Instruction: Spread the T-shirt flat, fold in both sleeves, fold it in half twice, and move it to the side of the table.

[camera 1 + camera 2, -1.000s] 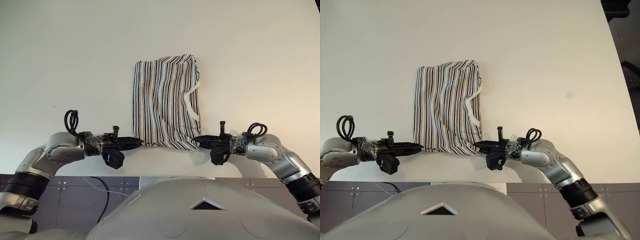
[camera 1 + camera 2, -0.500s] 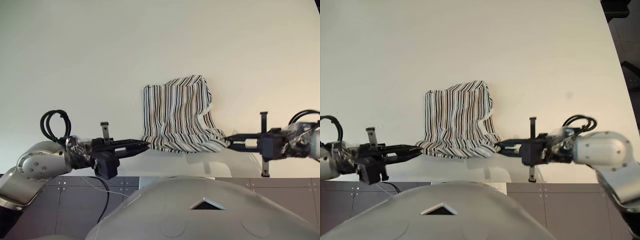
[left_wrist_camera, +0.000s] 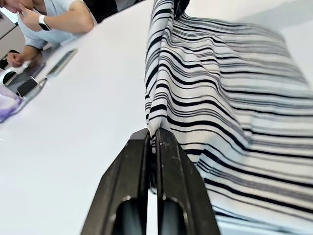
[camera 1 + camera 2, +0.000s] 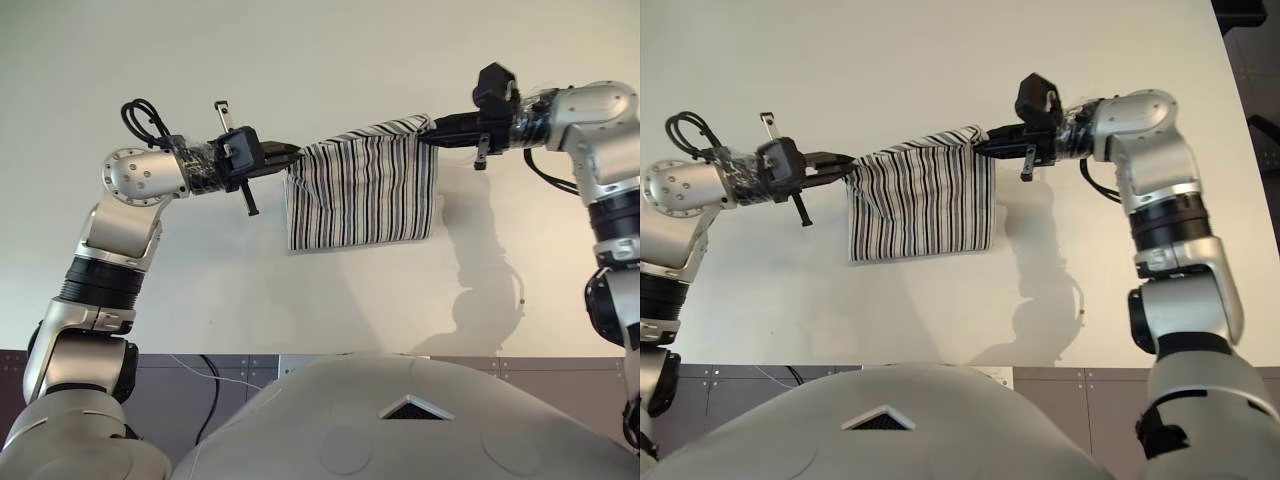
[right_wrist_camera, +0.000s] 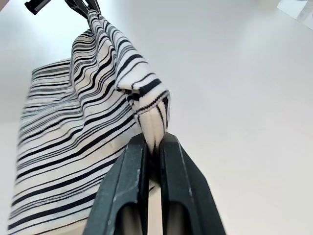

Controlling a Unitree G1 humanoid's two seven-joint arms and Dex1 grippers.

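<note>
The black-and-white striped T-shirt [image 4: 362, 190] is folded over on itself on the white table [image 4: 300, 70], its near edge carried toward the far side. My left gripper [image 4: 290, 154] is shut on the shirt's left corner, and my right gripper [image 4: 432, 132] is shut on the right corner. In the left wrist view the striped cloth [image 3: 220, 107] runs away from the pinched fingertips [image 3: 144, 147]. The right wrist view has a bunched hem corner [image 5: 146, 105] squeezed between its fingers [image 5: 134, 161], with the shirt hanging slack beyond it.
The white table stretches wide on all sides of the shirt. A person's arm [image 3: 58, 19] rests at the far table edge beside a phone [image 3: 61, 62] and small items. Dark floor lies past the right edge [image 4: 1255, 60].
Both grippers have lifted the shirt's near edge and carried it away from me toward the far side, doubling the cloth over. The arms rose from low near the table front.
</note>
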